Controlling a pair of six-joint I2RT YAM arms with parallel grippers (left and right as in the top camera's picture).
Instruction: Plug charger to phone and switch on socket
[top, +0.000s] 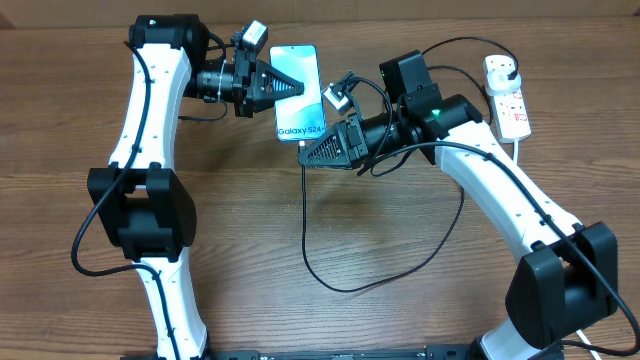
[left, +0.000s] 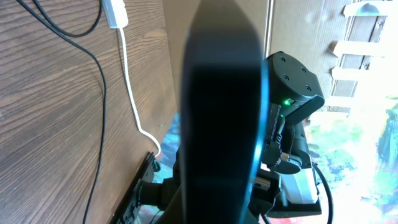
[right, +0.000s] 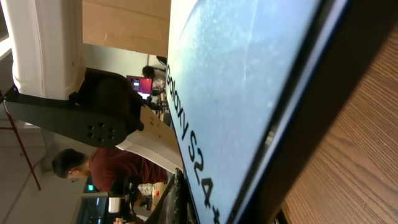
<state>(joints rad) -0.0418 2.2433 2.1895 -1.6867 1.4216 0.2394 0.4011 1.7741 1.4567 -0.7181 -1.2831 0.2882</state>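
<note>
We look across a brown wood-grain table (top: 250, 230). Beyond the table's edge, a dark-haired person (right: 109, 171) in a dark red top is seen in a room, with a lit monitor (right: 138, 82) farther off from the table. Off another side of the table, a white slatted frame (left: 367, 43) stands above a bright, multicoloured floor (left: 367, 155).

Overhead, upper centre: phone (top: 298, 95) has left edge covered by left gripper (top: 289, 88), lower end partly under right gripper (top: 304, 155).
Charger (top: 304, 210): connector visible at phone's lower end, beside right gripper's fingertips; far end untraceable past right arm.
Socket (top: 508, 100), upper right: switch positions too small to tell.
Left wrist: phone (left: 224, 124) is blurred dark slab, cut off top and bottom.
Right wrist: phone (right: 236, 93) cut off by top and bottom edges.
</note>
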